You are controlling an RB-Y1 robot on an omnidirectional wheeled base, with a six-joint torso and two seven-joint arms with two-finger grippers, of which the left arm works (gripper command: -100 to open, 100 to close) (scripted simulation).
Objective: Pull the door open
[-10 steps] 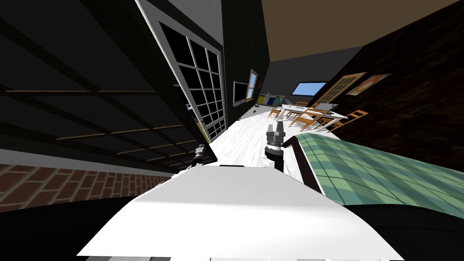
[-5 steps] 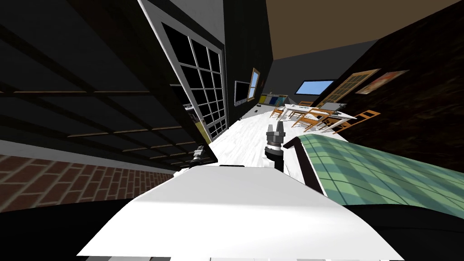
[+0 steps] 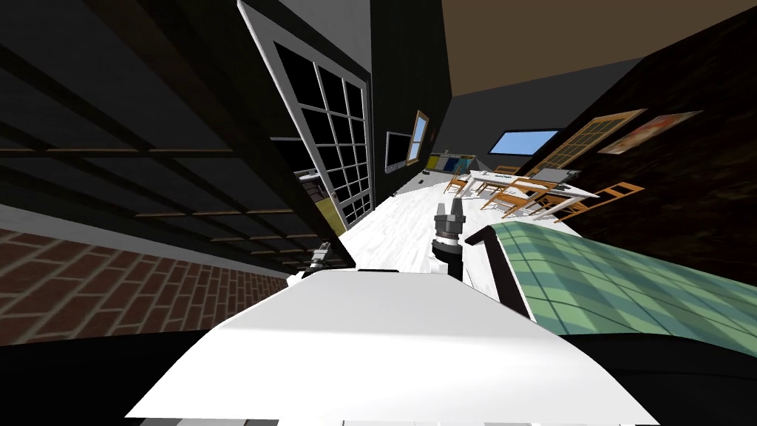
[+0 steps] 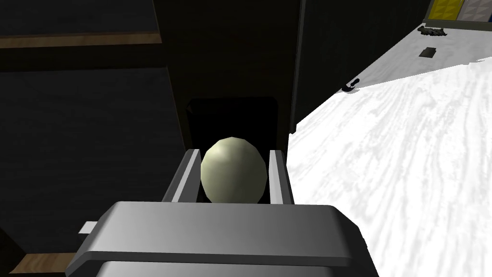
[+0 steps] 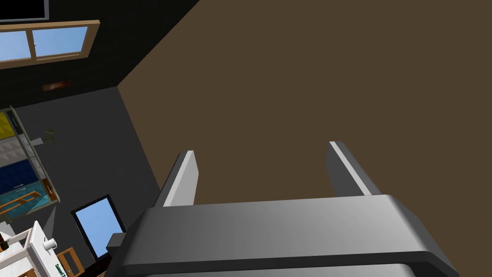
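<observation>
The door (image 3: 185,185) is a dark panelled leaf with thin brown strips, spreading across the left of the head view. My left gripper (image 3: 320,257) sits at its near edge, low beside my chest. In the left wrist view the same gripper (image 4: 233,154) is shut on a pale rounded door knob (image 4: 233,173), with one finger pressing each side. The dark door face (image 4: 86,120) lies behind the knob. My right gripper (image 3: 450,208) is raised over the white floor, away from the door. In its own wrist view the right gripper (image 5: 262,151) is open and holds nothing.
A white-framed grid of black panes (image 3: 333,140) stands just past the door. A brick wall (image 3: 111,288) runs low on the left. A green checked bed (image 3: 606,281) with a dark rail (image 3: 488,244) is close on my right. Table and wooden chairs (image 3: 517,188) stand farther along the white floor (image 3: 399,229).
The whole head view has swung, so I have moved. More brick shows at lower left. My left gripper has drifted slightly down and left, still shut on the knob. The right arm keeps its pose.
</observation>
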